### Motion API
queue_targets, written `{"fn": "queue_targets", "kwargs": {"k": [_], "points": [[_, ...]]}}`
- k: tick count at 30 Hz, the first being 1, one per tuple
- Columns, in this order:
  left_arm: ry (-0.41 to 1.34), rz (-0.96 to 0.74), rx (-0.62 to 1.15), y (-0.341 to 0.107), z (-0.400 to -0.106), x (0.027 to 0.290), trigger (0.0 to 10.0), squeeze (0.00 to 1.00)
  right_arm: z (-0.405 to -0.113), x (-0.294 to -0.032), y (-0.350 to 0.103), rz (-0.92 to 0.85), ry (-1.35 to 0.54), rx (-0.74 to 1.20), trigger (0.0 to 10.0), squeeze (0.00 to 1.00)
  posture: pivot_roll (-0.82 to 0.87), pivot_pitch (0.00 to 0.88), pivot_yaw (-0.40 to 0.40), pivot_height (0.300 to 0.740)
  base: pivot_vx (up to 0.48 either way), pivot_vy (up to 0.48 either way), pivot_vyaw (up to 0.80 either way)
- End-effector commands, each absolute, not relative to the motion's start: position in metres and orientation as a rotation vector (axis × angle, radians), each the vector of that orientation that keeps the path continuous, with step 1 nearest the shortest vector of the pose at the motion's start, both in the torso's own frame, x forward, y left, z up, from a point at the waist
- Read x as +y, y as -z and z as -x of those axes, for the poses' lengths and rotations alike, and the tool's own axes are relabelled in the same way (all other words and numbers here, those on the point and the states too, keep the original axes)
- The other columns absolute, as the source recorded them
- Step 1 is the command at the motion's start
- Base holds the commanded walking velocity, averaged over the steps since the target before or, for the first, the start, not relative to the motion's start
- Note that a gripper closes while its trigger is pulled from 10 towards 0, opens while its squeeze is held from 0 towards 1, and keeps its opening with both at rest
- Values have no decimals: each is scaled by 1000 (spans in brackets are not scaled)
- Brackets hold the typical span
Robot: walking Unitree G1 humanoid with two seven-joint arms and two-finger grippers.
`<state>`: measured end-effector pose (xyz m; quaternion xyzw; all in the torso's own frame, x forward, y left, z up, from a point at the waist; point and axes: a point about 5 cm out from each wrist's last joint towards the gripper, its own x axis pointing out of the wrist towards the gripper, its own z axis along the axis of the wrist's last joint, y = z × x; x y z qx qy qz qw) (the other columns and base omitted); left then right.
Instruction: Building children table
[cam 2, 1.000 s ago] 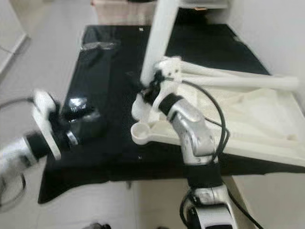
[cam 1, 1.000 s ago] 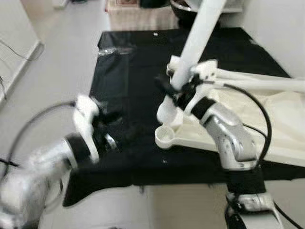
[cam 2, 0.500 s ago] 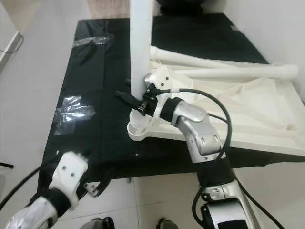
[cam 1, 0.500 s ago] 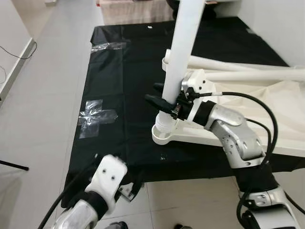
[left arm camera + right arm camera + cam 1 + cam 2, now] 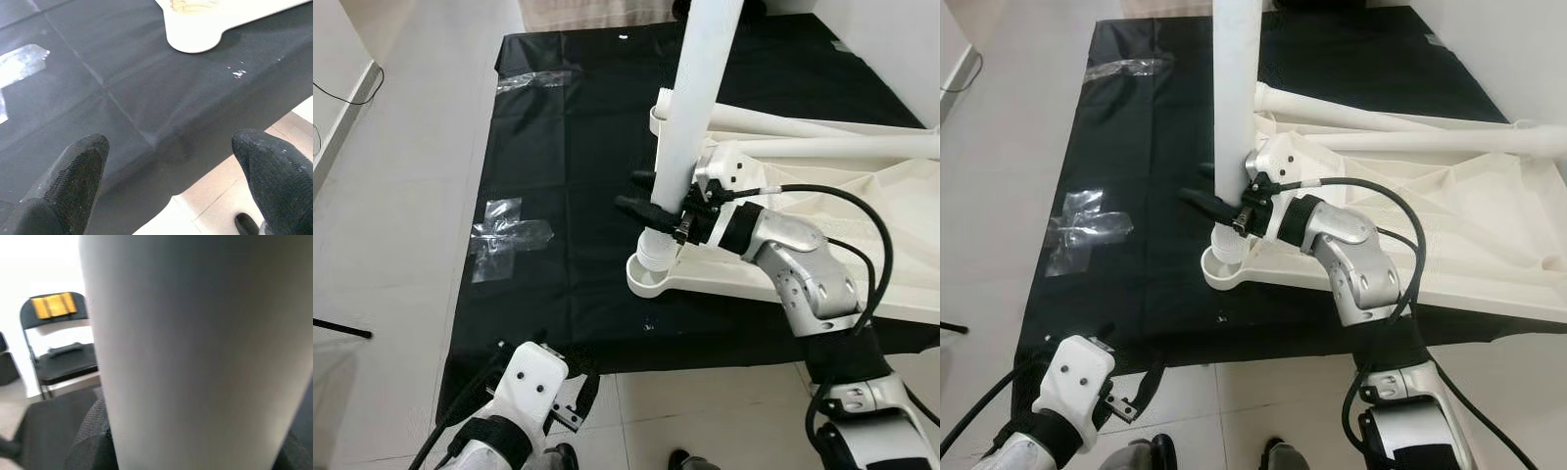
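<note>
One white table leg [image 5: 690, 117] standing upright in its corner socket, right claw [image 5: 651, 201] clamped around it; left claw [image 5: 166, 161] spread apart

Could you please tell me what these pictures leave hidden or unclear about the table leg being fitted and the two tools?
- White leg: its upper end is cut off by the top edge in both eye views.
- Corner socket: the leg's foot covers it, so how far the leg is seated cannot be told.
- Right tool: its fingers' contact is blocked by the leg in the right wrist view.
- Left tool: open, low at the black sheet's near edge.
</note>
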<state>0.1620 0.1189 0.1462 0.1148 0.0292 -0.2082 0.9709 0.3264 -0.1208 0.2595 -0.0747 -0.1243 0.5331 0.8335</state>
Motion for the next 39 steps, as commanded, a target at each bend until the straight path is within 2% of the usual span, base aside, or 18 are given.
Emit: {"fn": "queue_targets", "kwargs": {"k": [1, 7, 13, 24, 35, 39], "points": [[446, -231, 54, -146, -157, 115, 10000, 0, -321, -122, -250, 131, -1186, -226, 10000, 0, 24, 321, -5, 740, 0, 0, 0], [476, -224, 43, -146, -155, 113, 10000, 0, -312, -114, -246, 173, -1284, -211, 10000, 0, 23, 325, -8, 740, 0, 0, 0], [480, -227, 35, -145, -156, 111, 10000, 0, -313, -105, -242, 209, -1306, -198, 10000, 0, 25, 327, -14, 740, 0, 0, 0], [481, -225, 23, -144, -157, 109, 10000, 0, -329, -89, -251, 235, -1246, -228, 10000, 0, 23, 323, -27, 740, 0, 0, 0], [479, -225, 19, -144, -157, 109, 10000, 0, -331, -97, -256, 255, -1262, -224, 10000, 0, 22, 328, -32, 740, 0, 0, 0], [477, -228, 18, -144, -158, 109, 10000, 0, -324, -105, -256, 276, -1352, -195, 10000, 0, 22, 327, -29, 740, 0, 0, 0]]}}
